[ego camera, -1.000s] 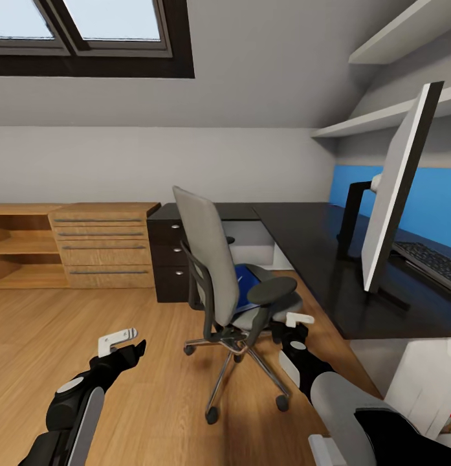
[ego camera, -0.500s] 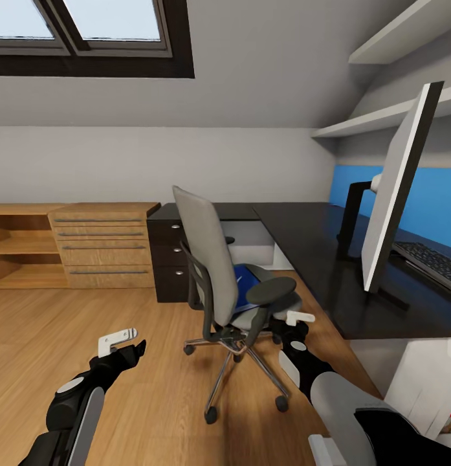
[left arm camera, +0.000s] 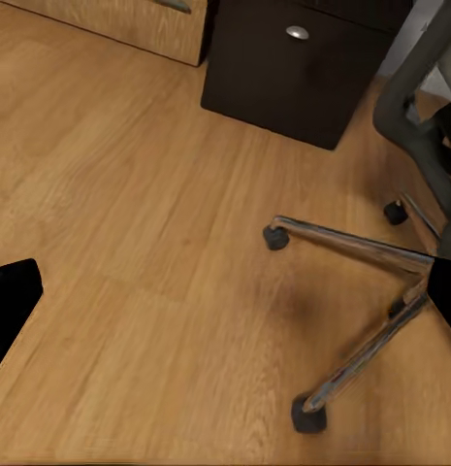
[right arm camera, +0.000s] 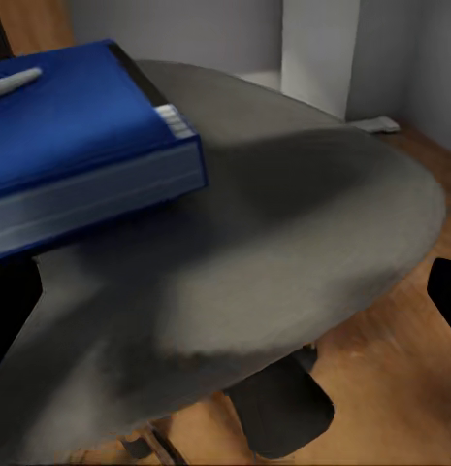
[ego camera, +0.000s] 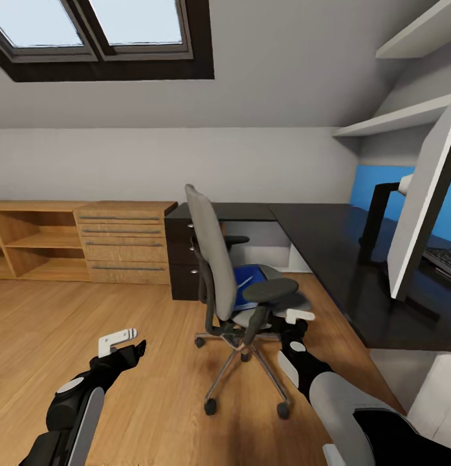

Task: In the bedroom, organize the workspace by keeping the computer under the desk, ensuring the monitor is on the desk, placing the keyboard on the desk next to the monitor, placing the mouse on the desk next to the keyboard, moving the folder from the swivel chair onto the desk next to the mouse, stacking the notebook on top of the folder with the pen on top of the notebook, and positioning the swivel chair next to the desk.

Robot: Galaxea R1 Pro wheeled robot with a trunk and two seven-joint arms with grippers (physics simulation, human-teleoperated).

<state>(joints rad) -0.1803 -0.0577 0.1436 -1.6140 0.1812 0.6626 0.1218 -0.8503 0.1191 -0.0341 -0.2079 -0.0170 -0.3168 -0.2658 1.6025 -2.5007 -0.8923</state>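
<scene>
Swivel chair (ego camera: 215, 259) stands on the wooden floor (ego camera: 154, 388) in the crook of the L-shaped desk (ego camera: 329, 259), its tall grey back seen side-on and its chrome star base splayed on the boards. On its seat lies the blue folder (ego camera: 248, 281), partly hidden behind the back and the dark armrest. From the right wrist camera the folder (right arm camera: 80, 146) sits flat on the grey seat cushion (right arm camera: 283, 252), its black spine strip along one edge and a thin whitish pen (right arm camera: 14, 83) resting on its cover.

The monitor (ego camera: 426, 207) stands on the desk's glossy black top at the far right, seen nearly edge-on, its stand on the desk. A sliver of keyboard (ego camera: 445, 259) shows just behind it on the desk. The desk's dark drawer unit (ego camera: 183, 262) is under its far wing, beside a light wooden drawer chest (ego camera: 125, 243) and open shelving along the wall.

The left tool (ego camera: 118, 343) hangs low over bare floor, well apart from the chair; its fingers appear spread, with nothing between them. In its wrist camera the chair's chrome legs and casters (left arm camera: 307, 413) lie on the boards below. The right tool (ego camera: 296, 320) is just beside the chair's seat edge and armrest, its jaws apart and not gripping anything.
</scene>
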